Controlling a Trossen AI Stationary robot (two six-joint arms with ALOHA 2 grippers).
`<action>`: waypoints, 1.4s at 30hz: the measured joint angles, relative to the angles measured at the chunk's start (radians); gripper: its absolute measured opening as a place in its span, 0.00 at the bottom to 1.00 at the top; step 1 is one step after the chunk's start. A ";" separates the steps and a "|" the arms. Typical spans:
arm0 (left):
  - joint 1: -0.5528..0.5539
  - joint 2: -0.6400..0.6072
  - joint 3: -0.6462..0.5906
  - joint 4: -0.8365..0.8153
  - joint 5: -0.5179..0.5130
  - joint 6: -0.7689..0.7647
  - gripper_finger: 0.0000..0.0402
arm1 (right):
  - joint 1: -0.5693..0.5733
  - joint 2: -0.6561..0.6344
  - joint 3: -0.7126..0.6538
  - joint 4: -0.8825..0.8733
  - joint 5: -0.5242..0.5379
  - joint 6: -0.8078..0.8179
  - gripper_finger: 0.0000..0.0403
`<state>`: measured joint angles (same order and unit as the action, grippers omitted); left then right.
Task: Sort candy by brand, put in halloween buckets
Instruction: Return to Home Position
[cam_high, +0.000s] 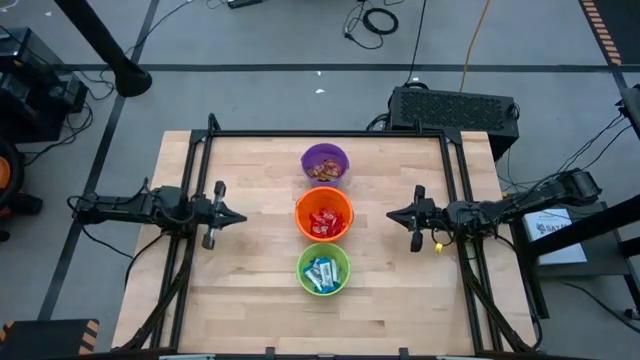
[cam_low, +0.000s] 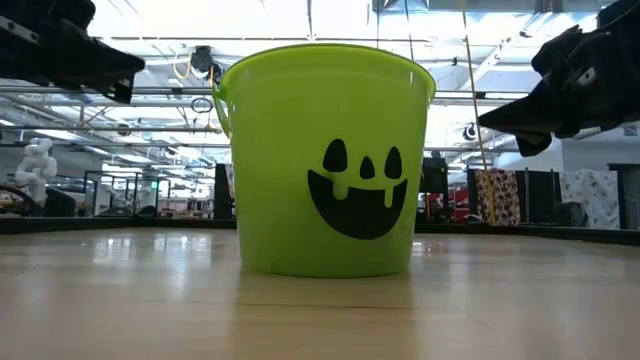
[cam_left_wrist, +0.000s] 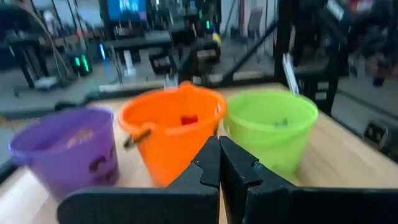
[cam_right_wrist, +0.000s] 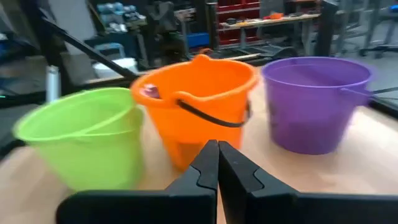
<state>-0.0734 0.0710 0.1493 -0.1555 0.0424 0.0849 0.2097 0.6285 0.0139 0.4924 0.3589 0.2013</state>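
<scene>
Three halloween buckets stand in a row down the table's middle: a purple one (cam_high: 325, 163) farthest, an orange one (cam_high: 324, 215) in the middle, a green one (cam_high: 324, 270) nearest. Each holds candy: brown bars (cam_high: 324, 171) in the purple, red bars (cam_high: 324, 222) in the orange, blue-and-white bars (cam_high: 322, 274) in the green. My left gripper (cam_high: 238, 217) hangs shut, level, at the table's left, pointing at the orange bucket (cam_left_wrist: 171, 130). My right gripper (cam_high: 392, 214) hangs shut at the table's right, facing the same bucket (cam_right_wrist: 199, 102). Both hold nothing.
A black metal frame (cam_high: 330, 133) runs along the table's far, left and right edges. Bare wood lies between each gripper and the buckets. In the low view the green bucket (cam_low: 325, 160) with its black face fills the middle, hiding the other two.
</scene>
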 joint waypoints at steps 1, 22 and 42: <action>0.000 -0.006 -0.016 0.044 0.000 0.000 0.00 | 0.008 0.000 0.000 0.007 -0.005 0.013 0.00; 0.001 -0.040 -0.142 0.217 0.005 0.031 0.00 | 0.042 -0.012 0.000 -0.072 -0.018 0.103 0.00; 0.002 -0.041 -0.143 0.179 -0.101 0.072 0.00 | 0.108 -0.350 0.001 -0.186 0.003 -0.097 0.00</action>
<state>-0.0715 0.0303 0.0063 0.0238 -0.0590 0.1568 0.3180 0.2781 0.0147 0.3065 0.3618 0.1041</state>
